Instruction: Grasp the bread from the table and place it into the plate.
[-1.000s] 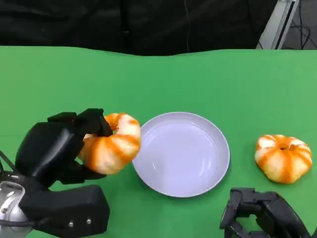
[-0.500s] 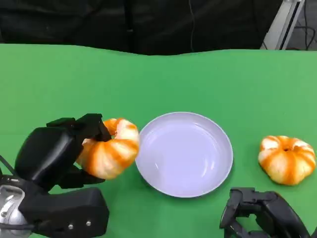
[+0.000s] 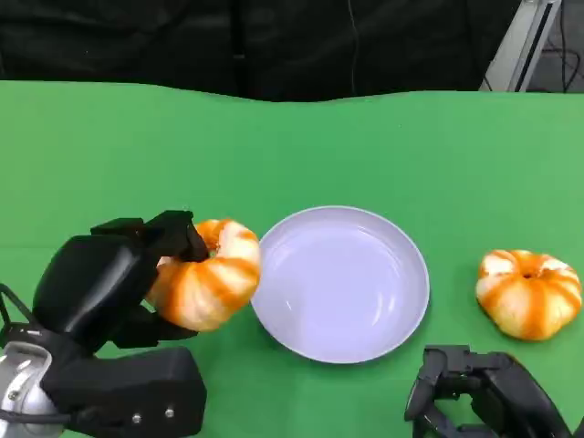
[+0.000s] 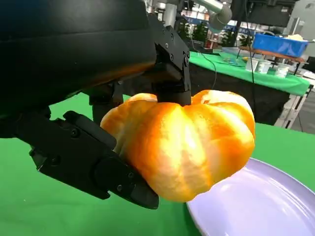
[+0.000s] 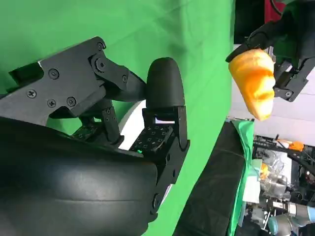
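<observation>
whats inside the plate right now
Nothing: the plate shows only its bare pale inside. The left hand holds one bread beside its rim; nothing covers the plate.

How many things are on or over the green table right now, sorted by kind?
Orange-and-white pumpkin-shaped bread rolls: 2, one held in the left hand at, one lying on the table at
Round pale lavender plate: 1
Total: 3

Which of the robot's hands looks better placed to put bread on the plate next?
The left robot hand: it holds a bread just beside the plate. The right robot hand holds nothing.
</observation>
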Available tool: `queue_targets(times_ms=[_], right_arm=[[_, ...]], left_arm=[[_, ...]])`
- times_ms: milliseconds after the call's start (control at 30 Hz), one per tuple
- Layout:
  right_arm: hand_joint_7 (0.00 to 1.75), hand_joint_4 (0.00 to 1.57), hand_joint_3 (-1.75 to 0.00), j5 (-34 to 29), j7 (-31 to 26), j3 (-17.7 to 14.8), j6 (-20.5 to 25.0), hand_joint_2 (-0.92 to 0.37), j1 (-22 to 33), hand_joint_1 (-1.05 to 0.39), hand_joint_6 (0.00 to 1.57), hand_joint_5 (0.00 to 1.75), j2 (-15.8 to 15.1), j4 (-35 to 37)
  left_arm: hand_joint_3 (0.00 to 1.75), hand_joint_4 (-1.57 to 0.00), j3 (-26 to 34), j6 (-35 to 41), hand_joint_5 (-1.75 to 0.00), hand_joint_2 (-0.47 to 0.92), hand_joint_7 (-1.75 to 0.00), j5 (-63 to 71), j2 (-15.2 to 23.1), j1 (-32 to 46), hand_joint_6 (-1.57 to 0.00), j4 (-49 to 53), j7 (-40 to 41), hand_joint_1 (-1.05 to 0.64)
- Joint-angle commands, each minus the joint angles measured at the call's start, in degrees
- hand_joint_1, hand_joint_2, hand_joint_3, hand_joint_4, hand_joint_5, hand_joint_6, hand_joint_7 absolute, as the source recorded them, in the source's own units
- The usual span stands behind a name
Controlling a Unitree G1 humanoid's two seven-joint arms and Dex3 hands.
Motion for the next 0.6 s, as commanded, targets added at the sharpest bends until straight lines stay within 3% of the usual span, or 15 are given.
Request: queue_targets(times_ms=[33,600], right_arm=[[1.20,0.85,-0.94,0.4,0.0,-0.4,0.0,-0.63,0.0,-0.10,0.85,1.44,-0.3,0.0],[1.20,0.84,-0.96,0.1,-0.1,-0.2,0.1,-0.62,0.3,-0.10,0.85,1.45,-0.3,-0.3]], left_arm=[[0.00,-0.70,0.2,0.1,-1.75,0.78,-1.74,0.6,0.0,-0.7,-0.52,-0.8,-0.5,-0.12],[0.00,-0.69,-1.7,0.1,-1.75,0.78,-1.75,0.5,-2.6,-3.1,-0.51,-0.5,-1.4,-0.11]])
